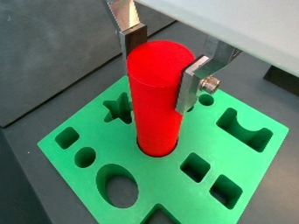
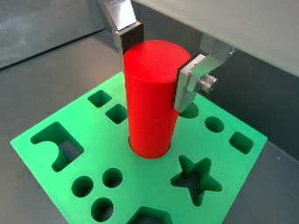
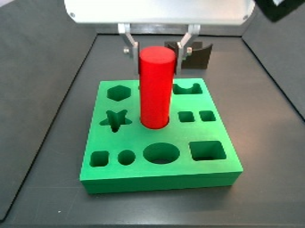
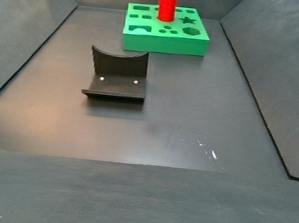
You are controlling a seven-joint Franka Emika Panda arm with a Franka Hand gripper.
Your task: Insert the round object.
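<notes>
The round object, a bright red cylinder peg (image 1: 158, 96), stands upright with its lower end in a round hole near the middle of the green block (image 1: 251, 162). It shows in both wrist views (image 2: 155, 96) and in both side views (image 3: 156, 85) (image 4: 167, 0). My gripper (image 1: 163, 63) straddles the peg's top, one silver finger on each side. In a side view (image 3: 156, 49) no gap shows between either finger and the peg, so the gripper is closed on it. The green block (image 3: 215, 174) has star, hexagon, square and oval cutouts.
The dark fixture (image 4: 116, 75) stands on the grey floor in front of the green block (image 4: 200, 46) in a side view and behind the block in a side view (image 3: 198, 55). Sloped dark walls bound the floor (image 4: 163, 135).
</notes>
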